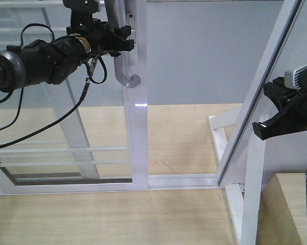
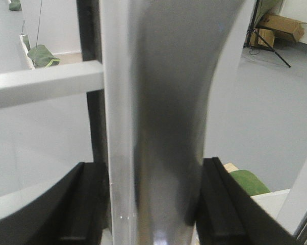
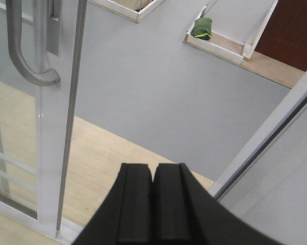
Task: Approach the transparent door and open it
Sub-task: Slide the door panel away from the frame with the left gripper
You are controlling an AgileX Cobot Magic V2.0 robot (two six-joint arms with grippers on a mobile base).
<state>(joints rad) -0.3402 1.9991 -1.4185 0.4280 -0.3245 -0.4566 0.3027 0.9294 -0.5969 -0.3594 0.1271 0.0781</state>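
The transparent door (image 1: 135, 143) stands at the left in the front view, a glass panel in a white frame with thin white bars low down. Its curved grey handle (image 1: 124, 76) hangs on the frame's right stile. My left gripper (image 1: 128, 43) is shut on the handle; in the left wrist view the black fingers (image 2: 87, 204) press both sides of the grey bar (image 2: 163, 127). My right gripper (image 1: 260, 130) hangs at the right, shut and empty, its pads (image 3: 138, 204) touching. The right wrist view shows the door (image 3: 51, 127) and handle (image 3: 26, 66) at the left.
A white floor track (image 1: 184, 179) runs from the door to a slanted white frame post (image 1: 260, 97) beside my right arm. A gap lies between door edge and post. A wooden block (image 1: 291, 204) sits bottom right. Black cables (image 1: 51, 122) droop from the left arm.
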